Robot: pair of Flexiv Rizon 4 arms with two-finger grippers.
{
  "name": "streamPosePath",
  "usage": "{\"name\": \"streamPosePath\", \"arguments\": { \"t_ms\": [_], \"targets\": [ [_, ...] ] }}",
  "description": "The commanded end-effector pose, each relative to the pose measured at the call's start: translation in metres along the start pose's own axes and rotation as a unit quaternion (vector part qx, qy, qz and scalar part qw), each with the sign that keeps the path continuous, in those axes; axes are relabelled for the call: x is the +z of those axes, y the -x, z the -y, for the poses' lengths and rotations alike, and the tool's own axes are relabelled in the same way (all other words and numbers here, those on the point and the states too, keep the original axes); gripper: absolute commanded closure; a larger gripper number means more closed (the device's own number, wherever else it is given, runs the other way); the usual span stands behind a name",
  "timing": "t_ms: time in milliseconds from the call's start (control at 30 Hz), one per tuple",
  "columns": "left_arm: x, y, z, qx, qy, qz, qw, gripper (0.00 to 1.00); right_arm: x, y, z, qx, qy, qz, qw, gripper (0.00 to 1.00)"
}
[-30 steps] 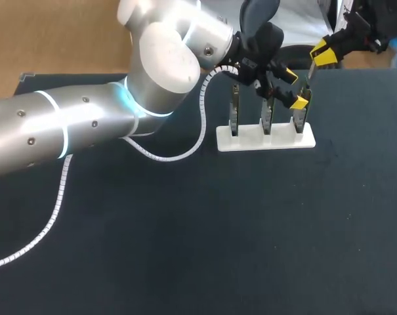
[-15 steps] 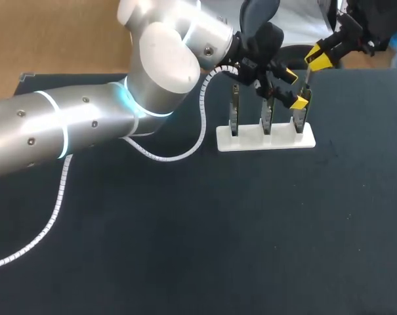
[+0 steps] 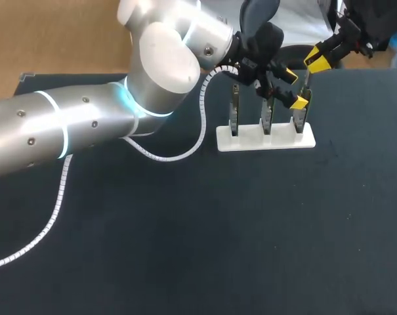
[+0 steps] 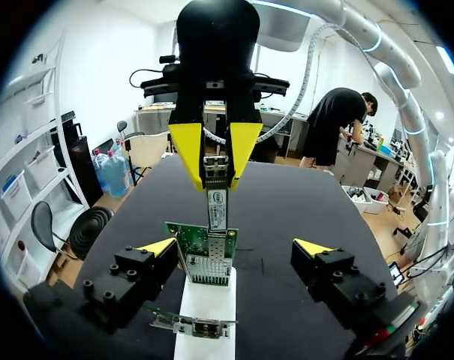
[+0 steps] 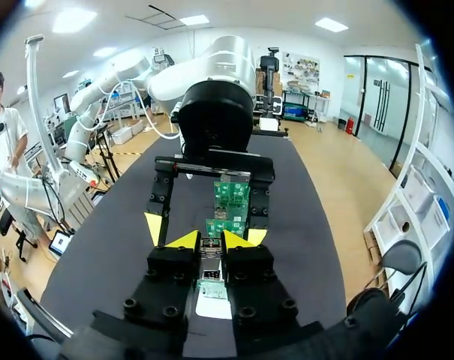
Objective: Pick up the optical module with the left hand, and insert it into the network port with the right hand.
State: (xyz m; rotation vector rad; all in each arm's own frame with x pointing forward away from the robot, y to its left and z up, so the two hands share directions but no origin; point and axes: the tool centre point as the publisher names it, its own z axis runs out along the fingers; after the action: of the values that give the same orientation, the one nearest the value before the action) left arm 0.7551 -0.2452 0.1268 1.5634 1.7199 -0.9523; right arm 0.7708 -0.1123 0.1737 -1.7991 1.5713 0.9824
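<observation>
Module: silver, upright, pinched at its upper end by the right gripper. The gripper's two yellow fingers press it from both sides, nearly closed, with only the module's width between them. The module hangs straight down over the card at the right end of the stand in the head view. Its lower tip meets the metal port on the card's top edge. Can't tell whether it is inside the port or only touching.

White label on the module's face carries dark print, with the name "intel" readable. No readable writing on the cards.

Left gripper: fingers spread wide, one on each side of that same card, high above the stand, gripping nothing. From the right wrist view, its yellow tips flank the card with a clear gap on one side only.

Counts: one module and two grippers. Three green cards stand upright in a row in slots of one white stand: the one under the module, the middle card and the far-left card. The stand sits on the dark surface, toward its far edge.
</observation>
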Motion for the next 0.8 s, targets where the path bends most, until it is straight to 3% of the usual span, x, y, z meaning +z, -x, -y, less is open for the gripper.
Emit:
{"name": "streamPosePath", "arguments": {
  "t_ms": [33,800],
  "targets": [
    [0.001,0.0015,-0.0024,-0.001,-0.002,-0.003,1.0,0.0,0.0026,0.0026,-0.004,-0.003,-0.009,-0.008,1.0,1.0],
    [0.001,0.0015,-0.0024,-0.001,-0.002,-0.003,1.0,0.0,0.0039,-0.0066,-0.0044,0.009,-0.015,-0.013,1.0,1.0]
  ]
}}
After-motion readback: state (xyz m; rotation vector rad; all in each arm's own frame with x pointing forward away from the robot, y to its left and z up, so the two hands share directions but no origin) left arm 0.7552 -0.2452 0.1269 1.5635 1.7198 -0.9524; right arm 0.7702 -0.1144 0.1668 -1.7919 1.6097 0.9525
